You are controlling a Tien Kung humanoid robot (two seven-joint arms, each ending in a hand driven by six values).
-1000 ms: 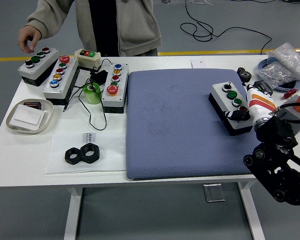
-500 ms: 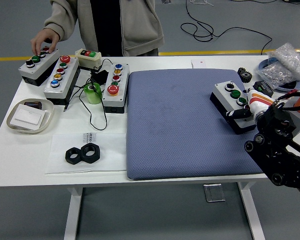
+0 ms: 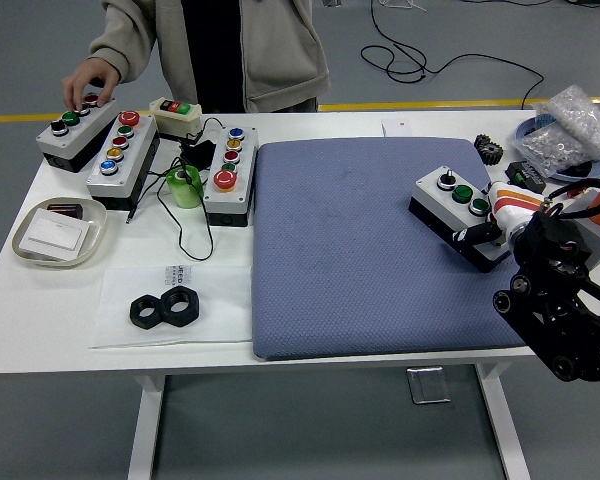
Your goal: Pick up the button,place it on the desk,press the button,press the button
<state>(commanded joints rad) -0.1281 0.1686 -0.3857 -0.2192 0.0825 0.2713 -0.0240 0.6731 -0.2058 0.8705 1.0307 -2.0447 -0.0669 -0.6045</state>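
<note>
Button box held by its near end, tilted over the mat's right side

The box [image 3: 457, 205] (three buttons on top) sits skewed at the right of the blue mat [image 3: 350, 250], with the right hand [image 3: 505, 222] clamped on its near end only. That one-ended hold looks risky: the far end could sag or twist free and the box drop crooked on the mat's edge. The clutter [image 3: 565, 135] just beside the wrist might snag it. Far left, a person's hand [image 3: 88, 82] rests on another box [image 3: 75, 128], well apart.
</note>
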